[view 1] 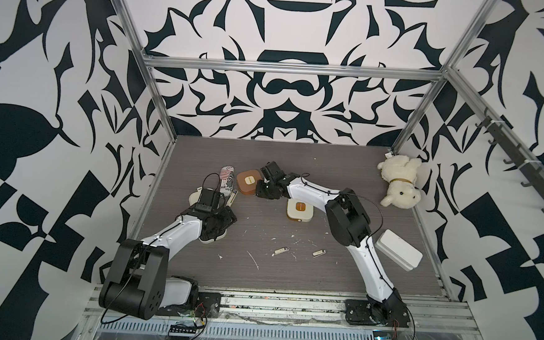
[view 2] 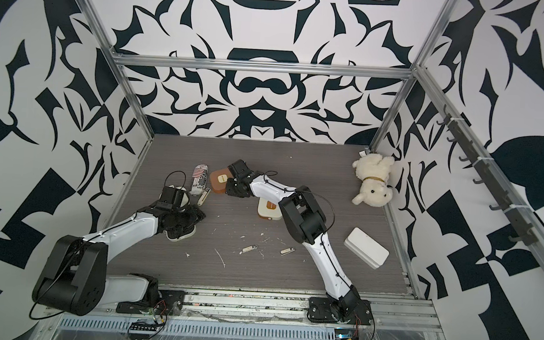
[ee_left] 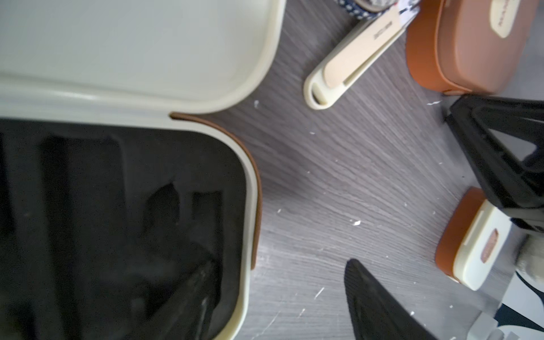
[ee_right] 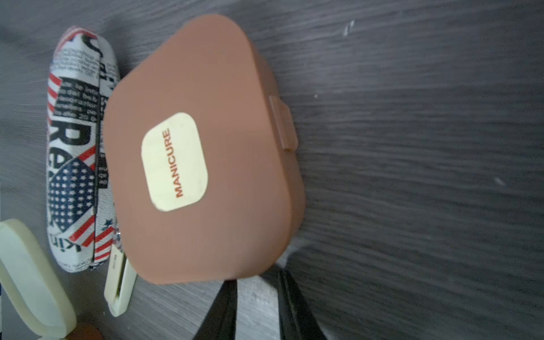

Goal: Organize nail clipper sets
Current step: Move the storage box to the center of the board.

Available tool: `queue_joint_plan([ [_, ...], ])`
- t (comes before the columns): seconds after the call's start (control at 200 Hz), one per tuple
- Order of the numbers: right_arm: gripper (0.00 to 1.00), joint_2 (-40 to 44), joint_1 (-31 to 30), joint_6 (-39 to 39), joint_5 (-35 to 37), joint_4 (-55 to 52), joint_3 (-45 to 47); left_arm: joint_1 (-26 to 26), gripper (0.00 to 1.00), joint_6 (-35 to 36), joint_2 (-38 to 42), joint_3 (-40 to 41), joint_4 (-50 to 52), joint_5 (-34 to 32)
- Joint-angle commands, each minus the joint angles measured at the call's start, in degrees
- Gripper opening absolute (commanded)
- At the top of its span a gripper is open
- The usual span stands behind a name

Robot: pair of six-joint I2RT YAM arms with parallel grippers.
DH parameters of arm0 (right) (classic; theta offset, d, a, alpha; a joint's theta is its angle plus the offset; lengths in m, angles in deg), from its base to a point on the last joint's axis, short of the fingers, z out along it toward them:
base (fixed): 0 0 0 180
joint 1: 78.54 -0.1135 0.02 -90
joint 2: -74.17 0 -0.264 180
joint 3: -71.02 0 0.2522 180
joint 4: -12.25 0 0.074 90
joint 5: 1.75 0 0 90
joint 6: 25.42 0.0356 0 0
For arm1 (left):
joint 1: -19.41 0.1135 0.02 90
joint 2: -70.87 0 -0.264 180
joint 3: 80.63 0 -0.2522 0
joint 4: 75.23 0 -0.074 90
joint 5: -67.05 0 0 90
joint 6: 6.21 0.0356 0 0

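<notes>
**Brown case at right fingertips**

In a top view, the right gripper [view 1: 259,189] sits just beside the closed brown case [view 1: 247,182] at centre frame; it is the nearer arm.

Left wrist: the left gripper [ee_left: 279,265] is spread astride the open cream case [ee_left: 249,188] rim, lower left.

Right wrist: jaws slightly parted and empty. The case is directly above them, with the glasses case to the left and bare table [ee_right: 412,176] to the right.

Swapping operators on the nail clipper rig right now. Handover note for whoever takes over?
Left gripper: open, fingers straddling one wall of the open cream case on the left arm's side.
Right gripper: open, holding nothing, tips at the edge of the closed brown case.
Closed cream case sits mid-table. Large cream clipper lies loose beside the glasses case; two small clippers lie loose near the front.
Done: one case opened. Left: pack the three loose clippers, close the cases.
</notes>
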Motion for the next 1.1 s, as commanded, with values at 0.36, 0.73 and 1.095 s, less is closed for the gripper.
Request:
queue_joint_plan([
  [0.36,0.30,17.7,-0.7,-4.6,-0.8,1.0,17.7,-14.1,0.73,-19.4,6.4,6.4,-6.5,-3.9],
  [0.73,0.30,25.0,-0.3,-7.3,0.8,-1.0,26.0,-25.6,0.77,-27.9,-8.3,0.5,-19.9,-5.6],
  [1.095,0.30,33.4,2.9,-7.1,3.1,-2.2,32.9,-30.2,0.83,-24.3,-12.6,-13.3,-11.9,-8.0],
])
